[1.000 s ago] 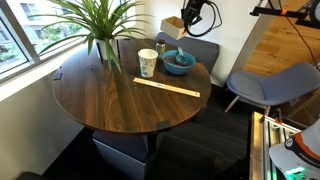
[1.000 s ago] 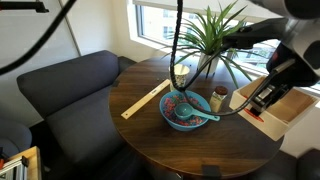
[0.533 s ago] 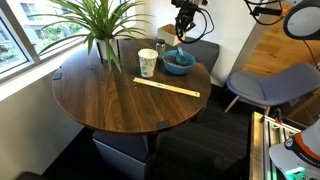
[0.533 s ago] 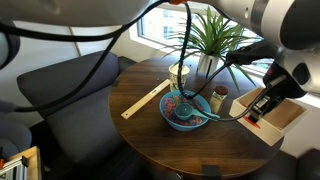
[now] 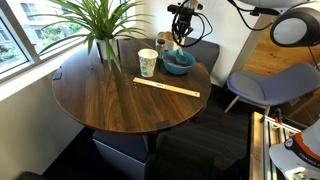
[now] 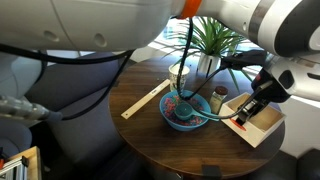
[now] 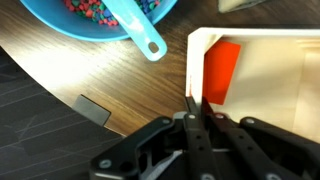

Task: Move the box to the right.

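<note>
The box [image 7: 262, 85], shallow and of pale wood, is at the edge of the round table [image 7: 90, 85], just beside the blue bowl [image 7: 95, 15]. 1 red-orange item [image 7: 221, 74] lies inside it against the near wall. In the wrist view the gripper [image 7: 196, 103] has its 2 fingers [image 7: 190, 130] pinched together on that thin wall. A blue spoon [image 7: 141, 35] sticks out of the bowl toward the box. In an exterior view the gripper [image 6: 243, 114] is at the box [image 6: 268, 123], with a flat wooden stick [image 6: 145, 100] on the bowl's [image 6: 185, 112] far side.
</note>
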